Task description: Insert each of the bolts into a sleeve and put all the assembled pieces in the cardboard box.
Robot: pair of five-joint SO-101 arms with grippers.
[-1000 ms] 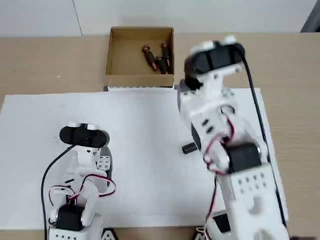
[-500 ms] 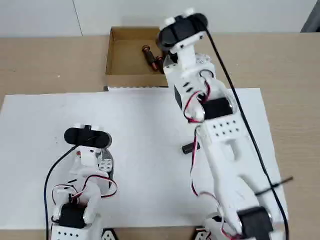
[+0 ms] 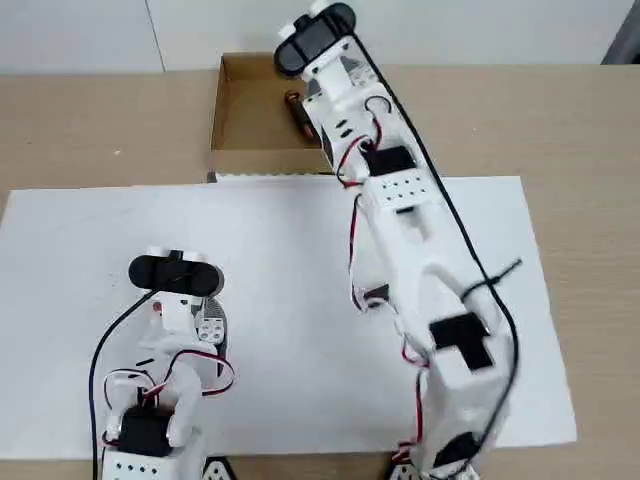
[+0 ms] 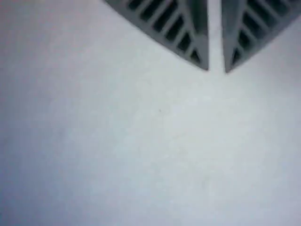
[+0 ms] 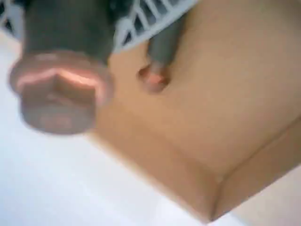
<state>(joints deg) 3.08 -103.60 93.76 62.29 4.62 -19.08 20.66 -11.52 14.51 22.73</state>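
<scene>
- A wooden table (image 3: 80,120) carries a white sheet (image 3: 280,260) across its near half
- The right arm (image 3: 420,250) stretches the length of the sheet, its wrist over the cardboard box (image 3: 245,115) at the far edge
- The left arm (image 3: 170,350) sits folded low over the sheet's near left corner
- The right gripper (image 5: 70,19) pinches an assembled piece (image 5: 61,94), bolt head pointing down, just above the box's edge
- The left gripper (image 4: 215,66) hangs close over bare sheet, claws pressed together but for a thin slit, nothing between them
- A second assembled piece (image 3: 296,108) lies on the box floor
- A small dark sleeve (image 3: 372,293) rests on the sheet, just beside the right arm
</scene>
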